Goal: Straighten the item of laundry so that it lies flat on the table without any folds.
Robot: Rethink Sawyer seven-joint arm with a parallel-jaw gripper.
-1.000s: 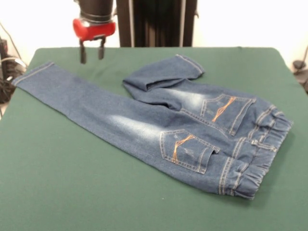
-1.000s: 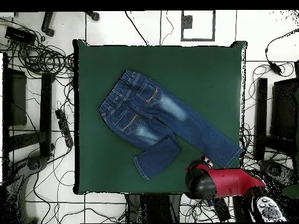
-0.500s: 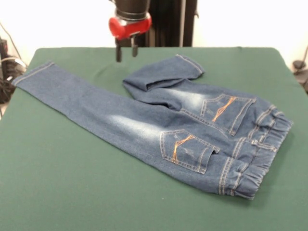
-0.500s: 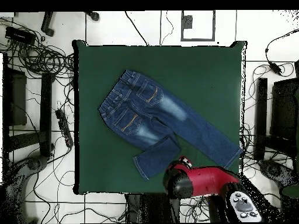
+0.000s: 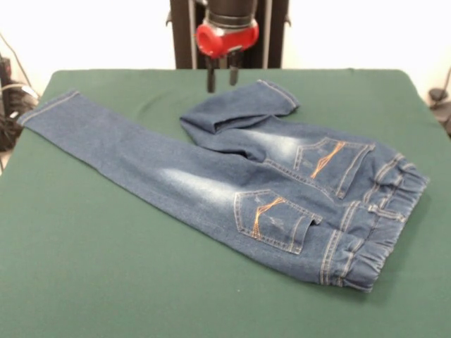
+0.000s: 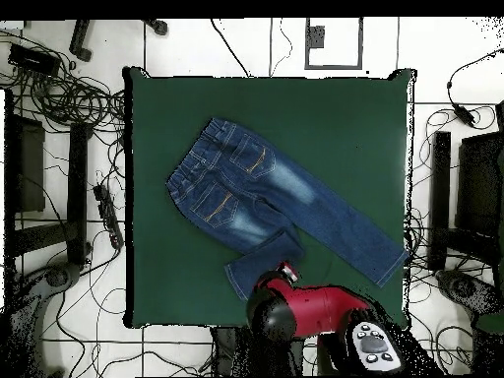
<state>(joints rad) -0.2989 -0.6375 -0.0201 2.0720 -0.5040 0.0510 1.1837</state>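
The blue denim jeans lie back pockets up on the dark green table. One leg stretches flat towards the far left corner. The other leg is folded back on itself, with its cuff near the far edge. The gathered waistband is at the near right. My red and black gripper hangs open and empty above the table's far edge, just left of the folded leg's cuff and not touching it. In the overhead view the jeans lie mid-table, and the gripper is at the folded cuff's end.
The black pedestal stands behind the far edge. Cables and black stands surround the table on the floor. Cables also show at the front view's left edge.
The gripper has moved right along the far edge in the front view, from near the stretched leg's cuff to beside the folded leg's cuff. The jeans have not moved.
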